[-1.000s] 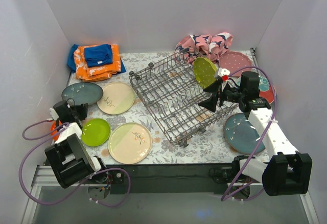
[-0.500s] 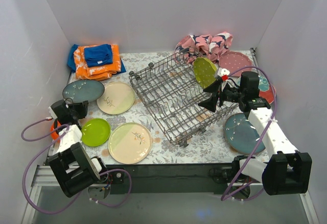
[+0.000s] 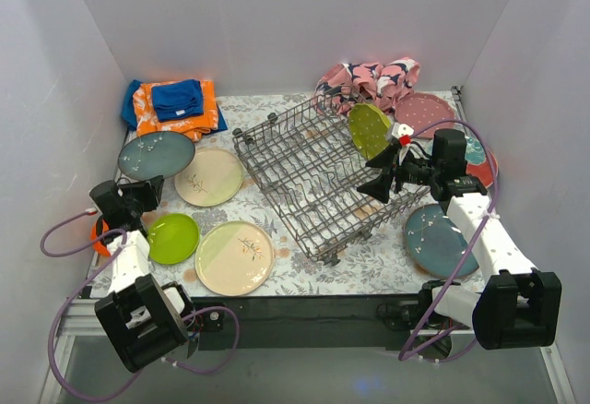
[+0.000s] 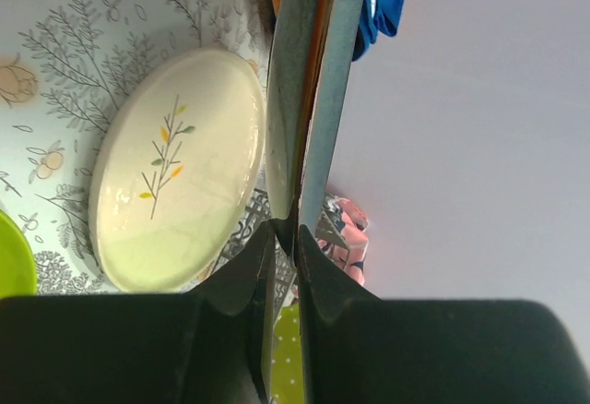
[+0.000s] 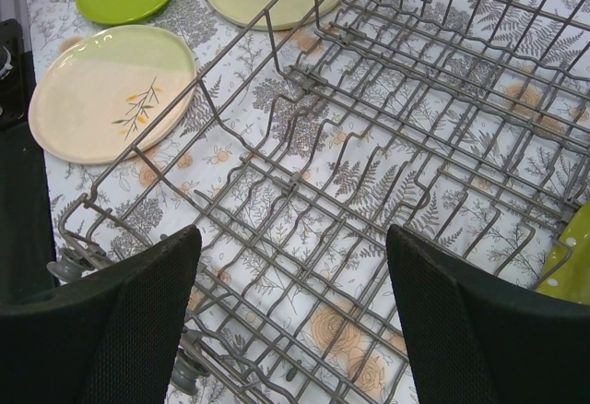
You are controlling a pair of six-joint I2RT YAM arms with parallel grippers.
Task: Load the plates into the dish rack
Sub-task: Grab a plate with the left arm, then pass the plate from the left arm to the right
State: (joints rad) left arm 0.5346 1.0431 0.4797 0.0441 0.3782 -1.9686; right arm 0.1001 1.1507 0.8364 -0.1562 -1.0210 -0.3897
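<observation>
Walls: white, closing in a floral tabletop (image 3: 369,258).
Rack (image 3: 309,178): mid-tabletop, set askew; dotted lime plate (image 3: 369,130) upright in its far right corner.
Left tool (image 4: 284,233): clenched on rim of teal plate (image 3: 155,154), plate tilted, far left.
Right tool (image 3: 381,170): released, jaws wide, over rack's right side.
Cream plates (image 3: 209,177): flat, left of rack.

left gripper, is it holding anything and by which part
The left gripper is shut on the teal plate, pinching it by its rim. The right gripper is open and holds nothing.
</observation>
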